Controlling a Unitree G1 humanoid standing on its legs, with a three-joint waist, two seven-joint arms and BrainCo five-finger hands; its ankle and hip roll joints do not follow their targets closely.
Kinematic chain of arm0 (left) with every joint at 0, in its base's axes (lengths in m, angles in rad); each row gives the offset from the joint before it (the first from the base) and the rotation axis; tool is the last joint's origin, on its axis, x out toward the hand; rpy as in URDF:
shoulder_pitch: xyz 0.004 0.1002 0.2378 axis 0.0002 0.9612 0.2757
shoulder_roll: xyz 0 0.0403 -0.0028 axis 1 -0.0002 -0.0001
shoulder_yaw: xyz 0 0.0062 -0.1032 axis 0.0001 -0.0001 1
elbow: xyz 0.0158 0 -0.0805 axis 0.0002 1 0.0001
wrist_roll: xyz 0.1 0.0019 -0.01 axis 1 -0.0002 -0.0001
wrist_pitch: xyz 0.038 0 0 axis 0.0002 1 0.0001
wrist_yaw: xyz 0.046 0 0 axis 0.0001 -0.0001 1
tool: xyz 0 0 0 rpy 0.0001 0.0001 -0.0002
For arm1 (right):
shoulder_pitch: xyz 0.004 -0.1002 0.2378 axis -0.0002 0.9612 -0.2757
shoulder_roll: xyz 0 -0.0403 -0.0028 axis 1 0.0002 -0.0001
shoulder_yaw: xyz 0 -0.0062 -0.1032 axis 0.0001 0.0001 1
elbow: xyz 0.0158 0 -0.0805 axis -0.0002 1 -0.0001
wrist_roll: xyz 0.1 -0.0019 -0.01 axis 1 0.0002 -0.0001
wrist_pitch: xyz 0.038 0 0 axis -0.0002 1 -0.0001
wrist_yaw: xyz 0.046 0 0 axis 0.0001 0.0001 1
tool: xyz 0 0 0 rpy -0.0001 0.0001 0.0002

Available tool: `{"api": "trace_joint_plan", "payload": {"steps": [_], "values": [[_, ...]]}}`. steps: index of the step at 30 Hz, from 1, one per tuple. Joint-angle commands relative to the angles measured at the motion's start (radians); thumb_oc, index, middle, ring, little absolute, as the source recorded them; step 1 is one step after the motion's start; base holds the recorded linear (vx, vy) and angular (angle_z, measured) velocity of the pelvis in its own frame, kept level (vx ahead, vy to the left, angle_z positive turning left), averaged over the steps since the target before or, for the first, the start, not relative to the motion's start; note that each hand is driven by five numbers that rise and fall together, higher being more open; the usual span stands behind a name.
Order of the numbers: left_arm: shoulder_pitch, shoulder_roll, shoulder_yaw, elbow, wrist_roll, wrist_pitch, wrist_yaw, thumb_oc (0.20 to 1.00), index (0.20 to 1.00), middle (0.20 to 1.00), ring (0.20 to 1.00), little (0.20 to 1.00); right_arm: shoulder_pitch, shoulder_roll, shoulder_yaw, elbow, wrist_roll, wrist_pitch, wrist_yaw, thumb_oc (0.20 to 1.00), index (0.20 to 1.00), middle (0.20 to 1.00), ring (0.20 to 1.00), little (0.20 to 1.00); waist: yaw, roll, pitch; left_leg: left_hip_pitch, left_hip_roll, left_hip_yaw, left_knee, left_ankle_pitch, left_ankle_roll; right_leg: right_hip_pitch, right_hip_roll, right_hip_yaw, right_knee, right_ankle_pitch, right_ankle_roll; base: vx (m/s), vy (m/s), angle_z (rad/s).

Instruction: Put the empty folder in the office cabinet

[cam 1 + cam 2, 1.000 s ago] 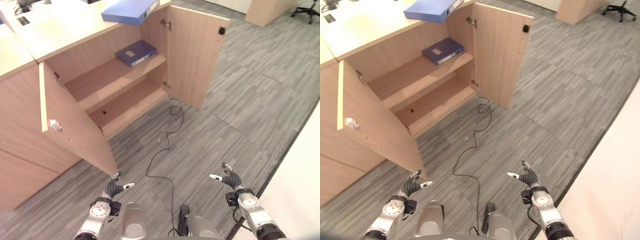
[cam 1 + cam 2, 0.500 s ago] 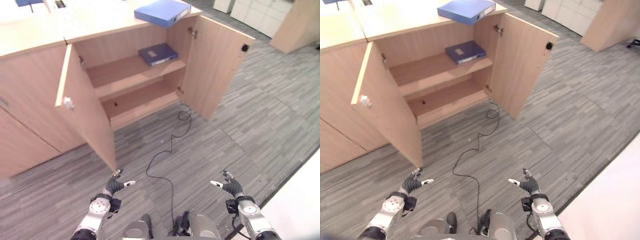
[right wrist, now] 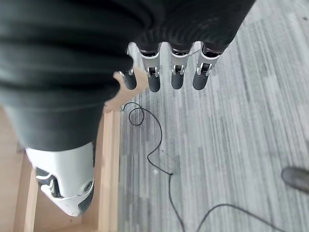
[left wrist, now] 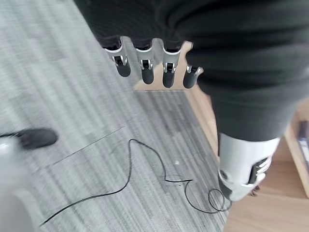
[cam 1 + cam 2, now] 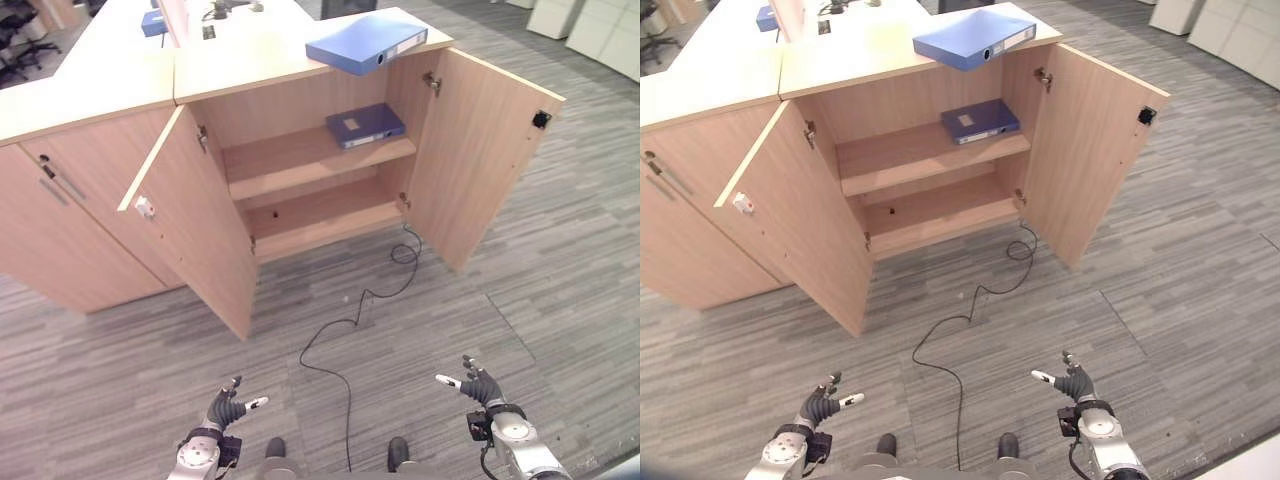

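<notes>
Facing the open cabinet (image 5: 300, 190), well back. Blue folder (image 5: 366, 46) lying on the worktop (image 5: 250, 65) above (another already shelved). Left hand (image 5: 226, 409) and right hand (image 5: 478, 386) spread, empty. Next: approaching, reaching up.

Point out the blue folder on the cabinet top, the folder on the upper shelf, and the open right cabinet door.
blue folder (image 5: 365, 45), left eye view, on its top cover.
shelf folder (image 5: 365, 125), left eye view, on its cover.
right cabinet door (image 5: 490, 160), left eye view, on its inner face.
</notes>
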Motion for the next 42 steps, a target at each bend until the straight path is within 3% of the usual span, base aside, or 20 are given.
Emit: {"api": "trace_joint_plan", "payload": {"steps": [1,3,5,7,10,15,17,19,21,23,27,29,34,38,42], "values": [[-0.086,0.061,0.009,-0.058,-0.029,-0.026,0.001,1.0,1.0,1.0,1.0,1.0,-0.016,-0.024,-0.023,-0.094,0.01,-0.049,-0.006,1.0,1.0,1.0,1.0,1.0,-0.011,-0.036,0.068,-0.027,0.045,0.11,0.203,-0.114,0.04,0.021,-0.094,-0.061,0.108,-0.082,0.062,-0.01,-0.292,0.92],[-0.087,0.062,0.003,-0.071,-0.024,-0.024,-0.009,1.0,1.0,1.0,1.0,1.0,-0.013,-0.031,-0.034,-0.099,0.012,-0.045,-0.008,1.0,1.0,1.0,1.0,1.0,-0.02,-0.049,0.071,-0.061,0.061,0.213,0.26,-0.126,0.048,0.044,-0.093,-0.09,0.103,-0.092,0.049,0.01,-0.22,0.85],[-0.083,0.064,0.005,-0.076,-0.019,-0.023,-0.014,1.0,1.0,1.0,1.0,1.0,-0.014,-0.033,-0.038,-0.098,0.012,-0.042,-0.006,1.0,1.0,1.0,1.0,1.0,-0.02,-0.052,0.068,-0.07,0.043,0.236,0.273,-0.15,0.051,0.053,-0.089,-0.096,0.096,-0.094,0.044,0.08,-0.108,0.61],[-0.082,0.057,0.003,-0.066,-0.009,-0.02,-0.014,1.0,1.0,1.0,1.0,1.0,-0.005,-0.025,-0.048,-0.087,0.016,-0.035,-0.01,1.0,1.0,1.0,1.0,1.0,0.008,-0.073,0.058,-0.137,-0.081,0.221,0.25,-0.241,0.065,0.087,-0.091,-0.11,0.069,-0.098,0.045,0.27,-0.079,0.31],[-0.066,0.058,0.003,-0.084,-0.008,-0.017,-0.021,1.0,1.0,1.0,1.0,1.0,-0.001,-0.007,-0.049,-0.072,0.017,-0.034,-0.018,1.0,1.0,1.0,1.0,1.0,0.03,-0.061,0.032,-0.11,-0.102,0.219,0.101,-0.22,0.077,0.115,-0.064,-0.124,0.055,-0.118,0.057,0.27,0.074,0.4],[-0.067,0.078,-0.006,-0.086,0.018,-0.013,-0.028,1.0,1.0,1.0,1.0,1.0,0.008,0.013,-0.048,-0.085,-0.001,-0.029,-0.014,1.0,1.0,1.0,1.0,1.0,0.037,-0.081,0.017,-0.097,-0.123,0.207,0.101,-0.248,0.102,0.136,-0.086,-0.128,0.075,-0.138,0.067,0.21,0.13,0.18],[-0.072,0.091,-0.005,-0.093,0.014,-0.012,-0.03,1.0,1.0,1.0,1.0,1.0,0.003,0.018,-0.046,-0.094,0.0,-0.031,-0.012,1.0,1.0,1.0,1.0,1.0,0.043,-0.093,0.021,-0.089,-0.131,0.207,0.105,-0.272,0.12,0.125,-0.101,-0.118,0.128,-0.141,0.077,0.13,0.138,0.0],[-0.077,0.114,0.005,-0.103,0.016,-0.008,-0.031,1.0,1.0,1.0,1.0,1.0,-0.02,0.028,-0.04,-0.082,-0.008,-0.027,-0.006,1.0,1.0,1.0,1.0,1.0,0.042,-0.097,0.048,-0.056,-0.139,0.224,0.105,-0.313,0.156,0.03,-0.137,-0.093,0.298,-0.074,0.123,0.12,0.198,-0.05],[-0.076,0.127,0.013,-0.11,0.019,-0.007,-0.031,1.0,1.0,1.0,1.0,1.0,-0.031,0.038,-0.037,-0.078,-0.011,-0.024,-0.003,1.0,1.0,1.0,1.0,1.0,0.039,-0.087,0.065,-0.032,-0.139,0.239,0.102,-0.328,0.177,-0.033,-0.154,-0.08,0.418,-0.018,0.156,0.11,0.149,-0.09],[-0.075,0.128,0.02,-0.114,0.022,-0.008,-0.028,1.0,1.0,1.0,1.0,1.0,-0.028,0.045,-0.036,-0.078,-0.014,-0.024,0.0,1.0,1.0,1.0,1.0,1.0,0.029,-0.072,0.073,0.009,-0.14,0.234,0.081,-0.335,0.185,-0.09,-0.164,-0.075,0.495,0.008,0.161,0.15,0.108,0.01],[-0.079,0.125,0.019,-0.109,0.02,-0.013,-0.025,1.0,1.0,1.0,1.0,1.0,-0.02,0.043,-0.041,-0.084,-0.011,-0.024,0.001,1.0,1.0,1.0,1.0,1.0,-0.001,-0.058,0.079,0.074,-0.148,0.211,0.046,-0.352,0.177,-0.139,-0.155,-0.078,0.453,-0.006,0.141,0.27,0.03,0.1],[-0.079,0.118,0.012,-0.104,0.022,-0.014,-0.025,1.0,1.0,1.0,1.0,1.0,-0.017,0.038,-0.046,-0.082,0.0,-0.024,-0.004,1.0,1.0,1.0,1.0,1.0,-0.031,-0.057,0.079,0.126,-0.157,0.193,0.031,-0.386,0.165,-0.161,-0.147,-0.075,0.312,-0.017,0.126,0.34,-0.079,0.31],[-0.081,0.103,0.01,-0.079,0.048,-0.018,-0.022,1.0,1.0,1.0,1.0,1.0,-0.01,0.027,-0.04,-0.089,-0.005,-0.019,-0.001,1.0,1.0,1.0,1.0,1.0,-0.078,-0.057,0.078,0.222,-0.158,0.16,0.025,-0.452,0.135,-0.23,-0.145,-0.068,0.111,0.08,0.152,0.33,-0.127,0.28],[-0.072,0.097,0.01,-0.074,0.057,-0.025,-0.023,1.0,1.0,1.0,1.0,1.0,0.003,0.024,-0.039,-0.078,-0.009,-0.019,0.006,1.0,1.0,1.0,1.0,1.0,-0.114,-0.046,0.068,0.295,-0.14,0.129,0.021,-0.485,0.111,-0.255,-0.148,-0.045,0.092,0.112,0.167,0.32,-0.149,0.48],[-0.067,0.085,0.002,-0.06,0.059,-0.025,-0.02,1.0,1.0,1.0,1.0,1.0,0.008,0.007,-0.03,-0.082,-0.002,-0.023,0.017,1.0,1.0,1.0,1.0,1.0,-0.131,-0.012,0.05,0.302,-0.096,0.113,0.054,-0.448,0.079,-0.246,-0.134,-0.047,0.129,0.112,0.139,0.24,-0.205,0.31]]}}
